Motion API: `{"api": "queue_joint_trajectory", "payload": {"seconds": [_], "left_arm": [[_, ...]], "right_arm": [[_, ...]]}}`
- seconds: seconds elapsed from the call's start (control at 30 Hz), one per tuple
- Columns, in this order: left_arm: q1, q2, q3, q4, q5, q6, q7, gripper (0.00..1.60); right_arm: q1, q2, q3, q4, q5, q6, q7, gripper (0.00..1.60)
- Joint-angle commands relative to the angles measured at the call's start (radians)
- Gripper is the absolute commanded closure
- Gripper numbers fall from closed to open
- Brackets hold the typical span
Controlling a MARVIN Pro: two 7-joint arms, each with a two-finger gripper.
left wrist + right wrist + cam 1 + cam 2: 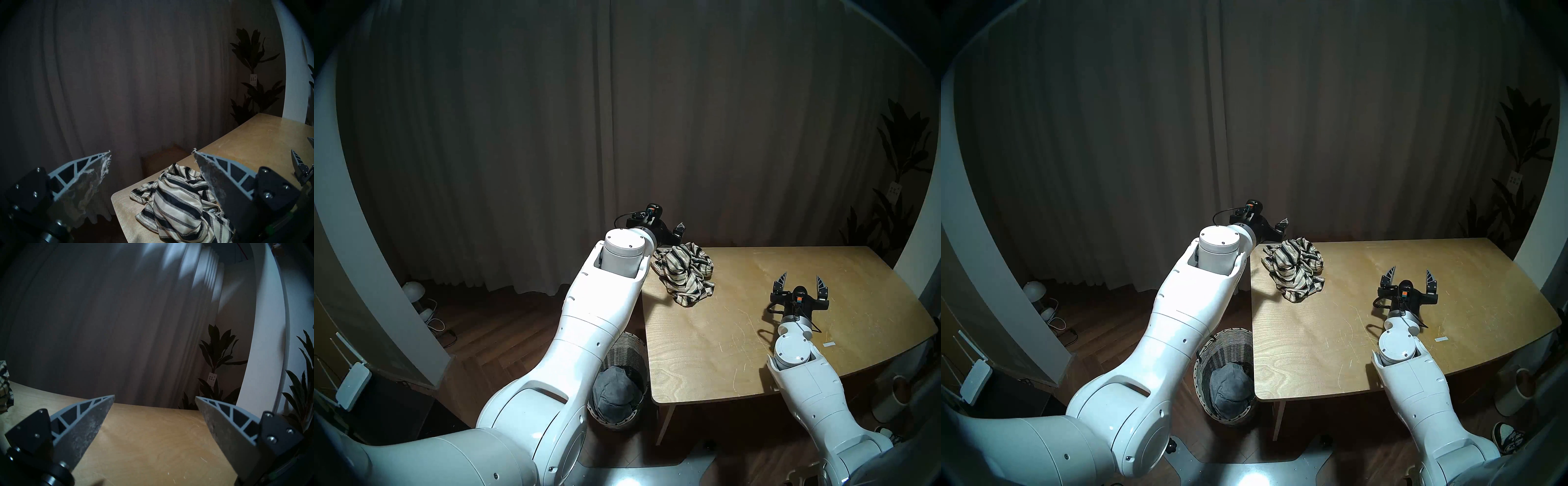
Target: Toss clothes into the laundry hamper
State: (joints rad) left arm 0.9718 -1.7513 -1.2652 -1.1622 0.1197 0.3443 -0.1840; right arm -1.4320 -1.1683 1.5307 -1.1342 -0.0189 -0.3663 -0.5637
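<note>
Your left gripper (151, 151): fingers (81, 178) stood wide apart and held nothing. White lint clung to the inner pad of one. They hung above the table's (789, 305) far left corner, over the striped garment (685, 273) without touching it.

Your right gripper (800, 279): fingers (88, 426) were likewise spread wide and empty, raised above bare wood on the right side of the table, well apart from the cloth.

Striped garment: cream with dark stripes, it lay crumpled in a heap on the table's far left corner, its edge near the table's rim. In the left wrist view it sat below and between the fingers.

Hamper (1212, 356): a round woven basket, it stood on the floor just beside the table's left edge, partly hidden by your left arm (602, 305) in the head views.

Grey garment (1231, 385): it lay bundled inside the hamper. You could see a darker fold under it, but you could not tell whether that was a separate piece.

Small white strip (829, 344): it lay flat on the table near the front edge.
</note>
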Motion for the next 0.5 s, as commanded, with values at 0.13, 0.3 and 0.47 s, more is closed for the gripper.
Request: {"api": "queue_joint_trajectory", "payload": {"seconds": [0.13, 0.3, 0.47], "left_arm": [[-0.06, -0.017, 0.018, 0.108, 0.017, 0.005, 0.008, 0.0], [-0.054, -0.008, 0.024, 0.202, 0.028, 0.005, 0.017, 0.0], [-0.075, -0.005, 0.023, 0.264, 0.036, 0.004, 0.024, 0.0]], "right_arm": [[-0.01, 0.071, 0.025, -0.109, -0.009, -0.043, 0.043, 0.0], [-0.024, 0.089, 0.037, -0.151, -0.006, -0.06, 0.069, 0.0], [-0.043, 0.104, 0.045, -0.181, -0.005, -0.073, 0.091, 0.0]]}}
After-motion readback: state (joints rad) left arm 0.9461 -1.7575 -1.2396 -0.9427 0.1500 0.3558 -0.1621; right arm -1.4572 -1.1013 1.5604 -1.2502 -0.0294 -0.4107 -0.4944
